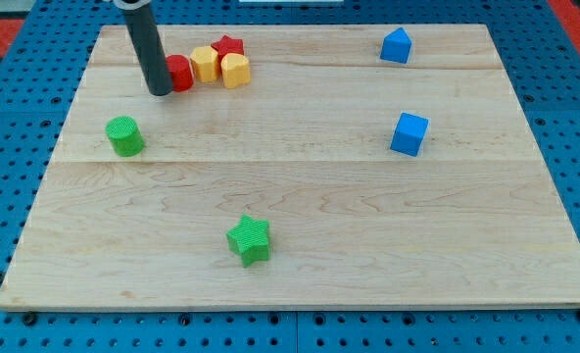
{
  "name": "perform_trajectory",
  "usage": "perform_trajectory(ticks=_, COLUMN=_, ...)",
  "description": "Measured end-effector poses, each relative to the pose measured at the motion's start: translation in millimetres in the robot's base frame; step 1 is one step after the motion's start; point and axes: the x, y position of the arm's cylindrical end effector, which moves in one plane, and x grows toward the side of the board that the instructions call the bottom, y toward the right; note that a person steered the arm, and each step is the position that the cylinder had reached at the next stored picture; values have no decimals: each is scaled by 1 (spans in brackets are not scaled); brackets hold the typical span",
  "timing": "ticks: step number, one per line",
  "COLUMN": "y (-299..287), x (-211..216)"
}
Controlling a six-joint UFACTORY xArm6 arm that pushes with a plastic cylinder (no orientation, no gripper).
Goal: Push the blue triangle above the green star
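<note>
Green star [249, 240] sits near the view's bottom, mid-board; green cylinder [124, 135] at left, blue cube [409, 133] at right. Blue triangle [396, 45] lies at top right, well apart from the star. My tip [160, 91], a bare rod with nothing clamped, touches the red cylinder [180, 72] at top left, beside two yellow blocks [221, 67] and a red star [229, 45].

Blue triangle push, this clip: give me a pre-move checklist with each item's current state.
1. Blue triangle in view, view's top right: ok.
2. Green star in view, bottom centre: ok.
3. My tip near the triangle: not ok; it is at the view's top left, against the red cylinder.
4. Space above the star free: ok.
5. Blue cube off the triangle's likely line to the star: ok.
</note>
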Motion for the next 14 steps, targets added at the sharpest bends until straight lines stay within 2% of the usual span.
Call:
perform_trajectory(ticks=1, y=21, x=0)
perform_trajectory(ticks=2, y=80, x=23)
perform_trajectory(ticks=3, y=170, x=13)
perform_trajectory(ticks=5, y=373, x=-40)
perform_trajectory(ticks=6, y=389, x=-77)
perform_trajectory(ticks=7, y=385, x=-119)
perform_trajectory(ticks=9, y=293, x=-57)
perform_trajectory(ticks=10, y=301, x=-52)
perform_trajectory(ticks=11, y=342, x=-73)
perform_trajectory(ticks=13, y=267, x=-94)
perform_trajectory(ticks=14, y=225, x=-68)
